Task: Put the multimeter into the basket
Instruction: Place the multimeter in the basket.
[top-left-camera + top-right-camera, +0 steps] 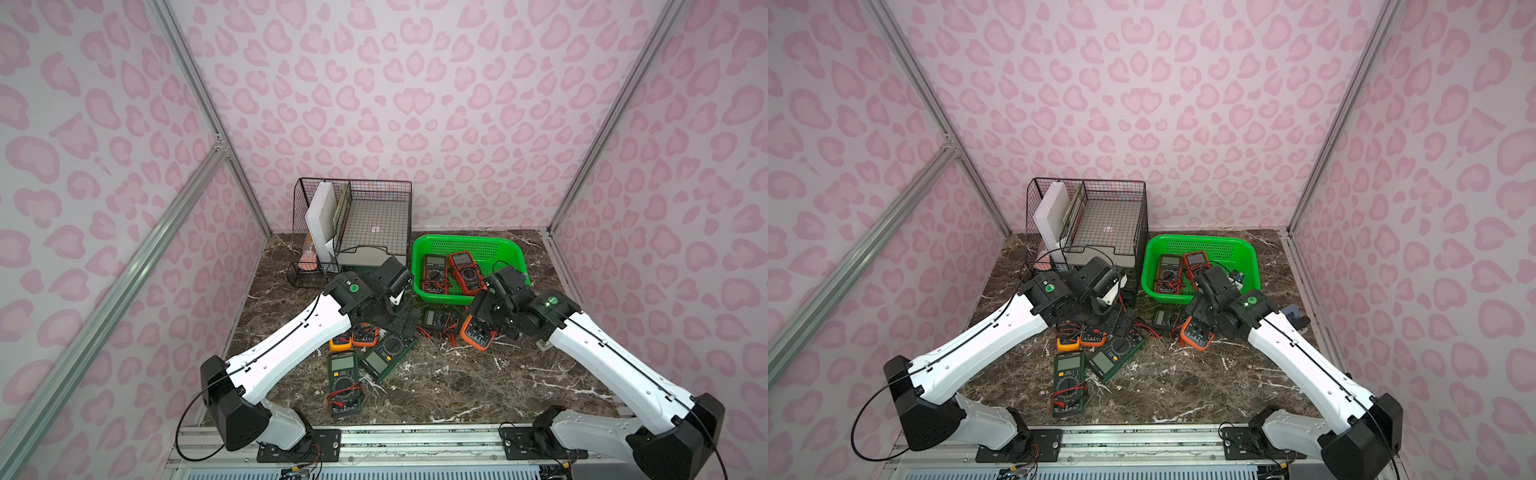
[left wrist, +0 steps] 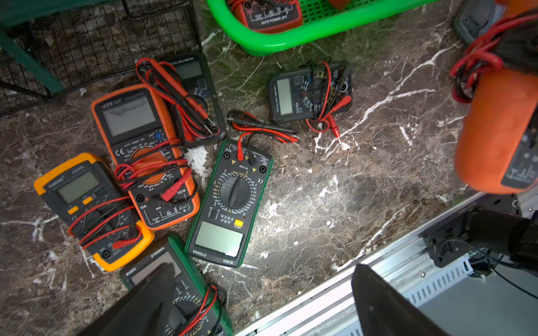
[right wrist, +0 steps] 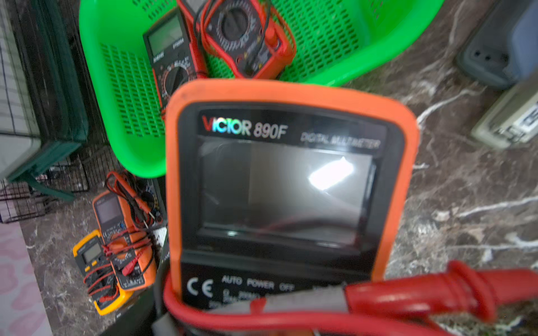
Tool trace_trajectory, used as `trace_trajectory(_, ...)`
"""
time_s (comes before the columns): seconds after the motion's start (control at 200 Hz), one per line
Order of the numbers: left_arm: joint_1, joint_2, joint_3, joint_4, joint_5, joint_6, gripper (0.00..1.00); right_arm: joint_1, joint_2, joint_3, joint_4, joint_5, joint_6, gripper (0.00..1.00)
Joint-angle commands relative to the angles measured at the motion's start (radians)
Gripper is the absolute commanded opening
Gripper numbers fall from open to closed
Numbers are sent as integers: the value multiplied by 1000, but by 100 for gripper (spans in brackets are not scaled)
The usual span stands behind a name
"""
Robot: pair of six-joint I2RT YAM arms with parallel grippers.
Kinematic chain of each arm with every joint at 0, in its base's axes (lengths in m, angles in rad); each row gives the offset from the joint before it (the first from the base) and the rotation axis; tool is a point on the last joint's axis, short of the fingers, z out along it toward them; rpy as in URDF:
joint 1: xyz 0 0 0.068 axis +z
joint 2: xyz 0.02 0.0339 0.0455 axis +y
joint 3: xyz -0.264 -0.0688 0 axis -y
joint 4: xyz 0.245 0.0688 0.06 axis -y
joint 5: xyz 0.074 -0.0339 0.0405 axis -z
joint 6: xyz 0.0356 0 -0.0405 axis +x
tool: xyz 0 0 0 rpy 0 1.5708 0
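- The right gripper (image 1: 486, 322) grips an orange multimeter (image 3: 285, 189), wrapped in a red lead (image 3: 436, 291), and holds it tilted above the marble table (image 1: 457, 386).
- The multimeter hangs at 6 o'clock of the green basket (image 1: 457, 238), just outside its near rim.
- Two other meters (image 1: 435, 270) lie inside the basket, toward 9 o'clock.
- The left gripper (image 2: 262, 302) hovers empty, fingers spread wide, over a cluster of meters (image 2: 233, 200).
- The step appears to be the carry. Next, the multimeter likely needs to clear the rim toward 12 o'clock, then be released over the basket's free floor at 3 o'clock.
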Motion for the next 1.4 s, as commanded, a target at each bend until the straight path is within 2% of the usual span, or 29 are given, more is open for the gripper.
trace_trajectory(0.0,1,32,35,33,27,20,99,-106,18,29,99,-91,-212,49)
trace_trajectory(0.22,0,116,106,101,74,19,98,-310,135,114,196,-179,-407,49)
trace_trajectory(0.515,3,218,181,152,57,-24,99,-451,340,261,295,-214,-586,49)
trace_trajectory(0.825,5,268,211,191,50,-82,98,-472,570,473,229,-204,-744,49)
trace_trajectory(1.26,18,312,256,186,95,-55,98,-419,744,537,173,10,-886,52)
trace_trajectory(1.395,23,322,258,181,113,-52,99,-404,797,566,158,33,-892,53)
